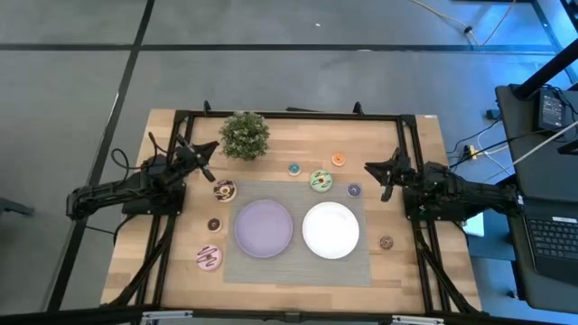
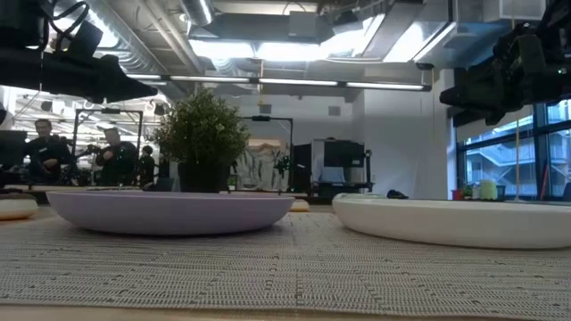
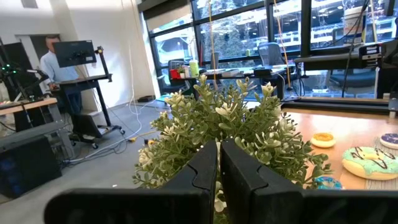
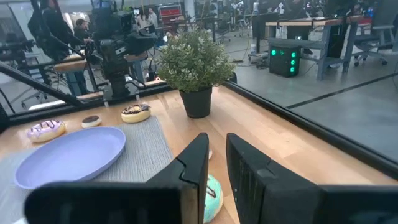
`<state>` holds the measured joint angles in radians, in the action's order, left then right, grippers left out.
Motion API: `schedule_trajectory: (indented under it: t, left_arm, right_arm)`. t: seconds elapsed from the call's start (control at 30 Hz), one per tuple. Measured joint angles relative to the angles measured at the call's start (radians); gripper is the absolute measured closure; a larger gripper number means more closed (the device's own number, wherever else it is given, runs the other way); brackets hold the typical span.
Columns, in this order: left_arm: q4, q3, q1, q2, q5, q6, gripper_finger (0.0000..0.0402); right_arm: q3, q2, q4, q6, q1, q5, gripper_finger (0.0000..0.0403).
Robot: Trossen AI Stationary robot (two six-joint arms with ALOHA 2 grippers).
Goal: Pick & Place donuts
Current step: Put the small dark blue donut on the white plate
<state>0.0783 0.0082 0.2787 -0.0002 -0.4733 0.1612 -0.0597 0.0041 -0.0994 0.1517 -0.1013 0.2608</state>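
**Both arms raised, toy donuts scattered around two plates**

A pale wooden table (image 1: pixel 172 271) with visible plank grain carries a grey woven mat (image 1: pixel 298 271), its ribbed weave plain in the low view. On the mat sit two shallow round plates side by side: a matte lilac plate (image 1: pixel 264 227) and a glossy white plate (image 1: pixel 330 229), neither holding anything.

The donuts are small rings with coloured icing, all lying flat off the plates. On the left side of the table, a chocolate-and-white donut (image 1: pixel 224 190) rests near the mat's far corner, a tiny brown donut (image 1: pixel 214 224) lies beside the lilac plate, and a pink donut (image 1: pixel 209 258) with dark drizzle sits nearer the front edge. Beyond the plates lie a tiny blue donut (image 1: pixel 294 169), a green donut (image 1: pixel 321 181) with wavy icing, an orange donut (image 1: pixel 338 160) and a purple donut (image 1: pixel 354 190). Another small brown donut (image 1: pixel 386 242) lies right of the white plate.

A bushy artificial plant (image 1: pixel 245 135) in a dark pot stands at the table's far edge.

The left gripper (image 1: pixel 209 171) hovers near the plant, its blocky dark fingers pressed together and empty. The right gripper (image 1: pixel 386 190) hangs above the table close to the purple donut, its fingers set with a narrow gap and gripping nothing.
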Motion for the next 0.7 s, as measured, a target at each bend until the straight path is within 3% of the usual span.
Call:
schedule_trajectory:
  t: [0.17,0.27,0.5,0.7]
  left_arm:
    - [0.000,0.000,0.000,0.000,0.000,0.000,0.0386]
    - [0.000,0.000,0.000,0.000,0.000,0.000,0.0386]
    - [0.000,0.000,0.000,0.000,0.000,0.000,0.0386]
    - [0.000,0.000,0.000,0.000,0.000,0.000,0.0386]
  right_arm:
    - [0.000,0.000,-0.001,0.010,0.000,0.002,0.0339]
    - [0.000,0.000,0.029,0.079,0.000,0.059,0.0321]
    - [0.000,0.000,0.153,0.151,0.000,0.308,0.0237]
    - [0.000,0.000,0.123,0.231,0.000,0.332,0.0155]
